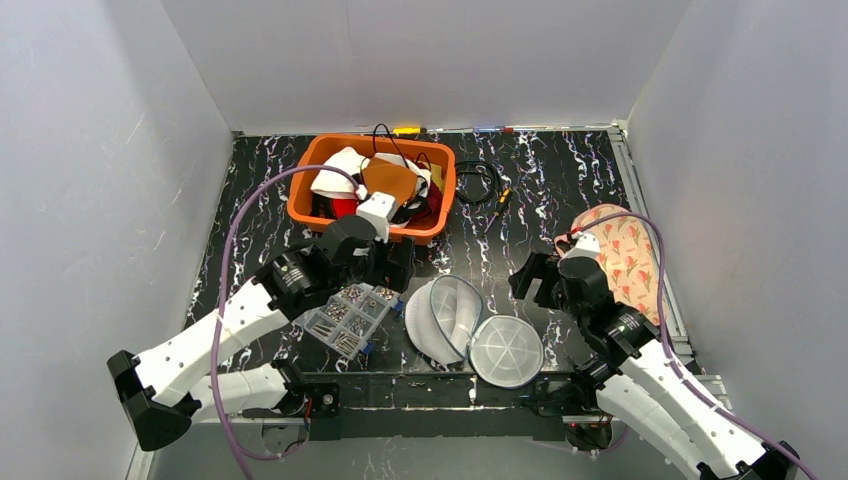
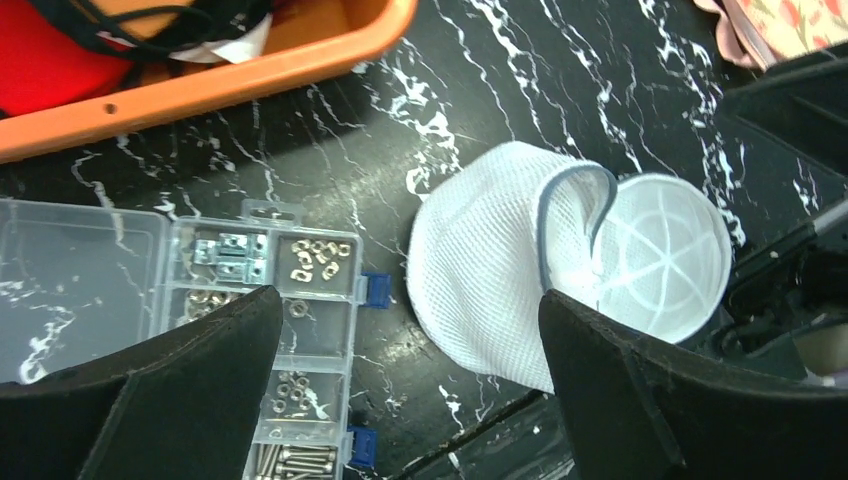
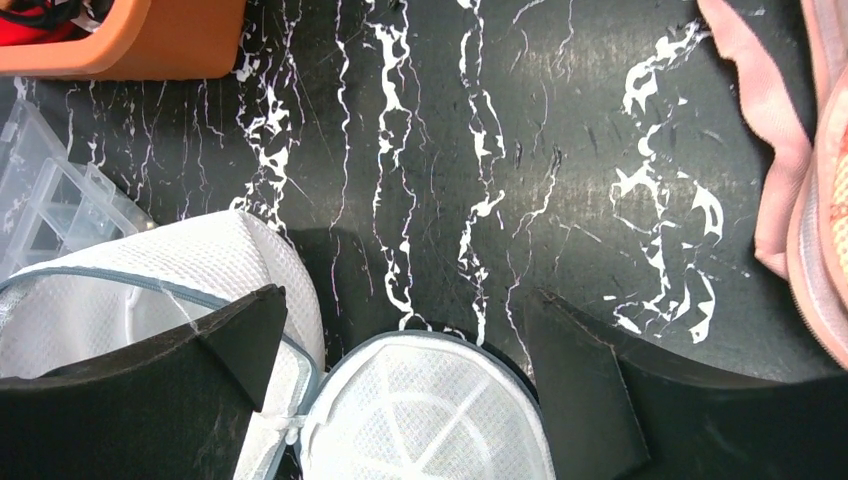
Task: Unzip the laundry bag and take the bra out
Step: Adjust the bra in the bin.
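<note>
The white mesh laundry bag lies unzipped near the table's front edge, its round lid flopped open to the right. The bag and lid look empty in the left wrist view. The pink floral zippered pouch lies on the table at the right, outside the bag. My left gripper hovers open just left of the bag, nothing between its fingers. My right gripper hangs open between the bag and the pouch, above the lid, holding nothing.
An orange bin of clothes and cables stands at the back centre. A clear compartment box of screws and nuts sits left of the bag, under my left arm. Black cables lie right of the bin.
</note>
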You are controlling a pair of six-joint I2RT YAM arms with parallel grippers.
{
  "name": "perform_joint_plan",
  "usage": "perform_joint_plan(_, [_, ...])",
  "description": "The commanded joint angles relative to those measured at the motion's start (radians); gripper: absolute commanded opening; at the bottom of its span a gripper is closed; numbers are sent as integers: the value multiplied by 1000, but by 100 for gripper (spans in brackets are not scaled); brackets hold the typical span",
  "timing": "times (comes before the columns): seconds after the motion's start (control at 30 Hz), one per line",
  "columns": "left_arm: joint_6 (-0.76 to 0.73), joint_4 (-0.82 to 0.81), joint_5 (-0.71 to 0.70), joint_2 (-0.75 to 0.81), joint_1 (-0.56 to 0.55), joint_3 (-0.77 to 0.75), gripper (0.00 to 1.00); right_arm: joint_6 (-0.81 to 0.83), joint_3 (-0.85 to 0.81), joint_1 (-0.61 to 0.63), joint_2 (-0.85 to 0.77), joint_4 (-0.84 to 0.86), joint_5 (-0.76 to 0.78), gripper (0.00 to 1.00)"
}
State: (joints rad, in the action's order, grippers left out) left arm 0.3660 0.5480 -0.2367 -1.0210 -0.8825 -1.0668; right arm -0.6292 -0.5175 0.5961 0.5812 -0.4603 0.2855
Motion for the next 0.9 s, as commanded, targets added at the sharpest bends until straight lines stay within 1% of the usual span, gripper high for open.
perform_joint_plan(0.0, [-17, 49, 30, -39, -64, -20, 98, -60, 45, -1, -25, 55, -26, 95])
perform_joint_plan(0.1, [-23, 101, 10, -139, -111, -80, 98, -91, 94, -1, -29, 82, -80, 94])
perform_joint_plan(0.2, [-47, 136, -28, -244, -171, -150, 99, -106, 121, 1, -23, 79, -91, 93])
perform_joint_plan(0.33, [-68, 144, -66, -320, -185, -207, 98, -113, 135, 0, -15, 78, -98, 92])
perform_joint_plan(0.37, [-79, 148, -68, -341, -186, -219, 97, -115, 138, 1, -15, 79, -100, 92])
perform_joint_plan(0.5, [-126, 212, -68, -447, -185, -303, 76, -122, 145, 2, -22, 80, -103, 92])
perform_joint_plan(0.57, [-138, 238, -76, -480, -185, -327, 69, -121, 141, 2, -24, 74, -105, 92])
perform_joint_plan(0.87, [-196, 302, -39, -568, -173, -383, 56, -111, 110, 1, -29, 48, -129, 92])
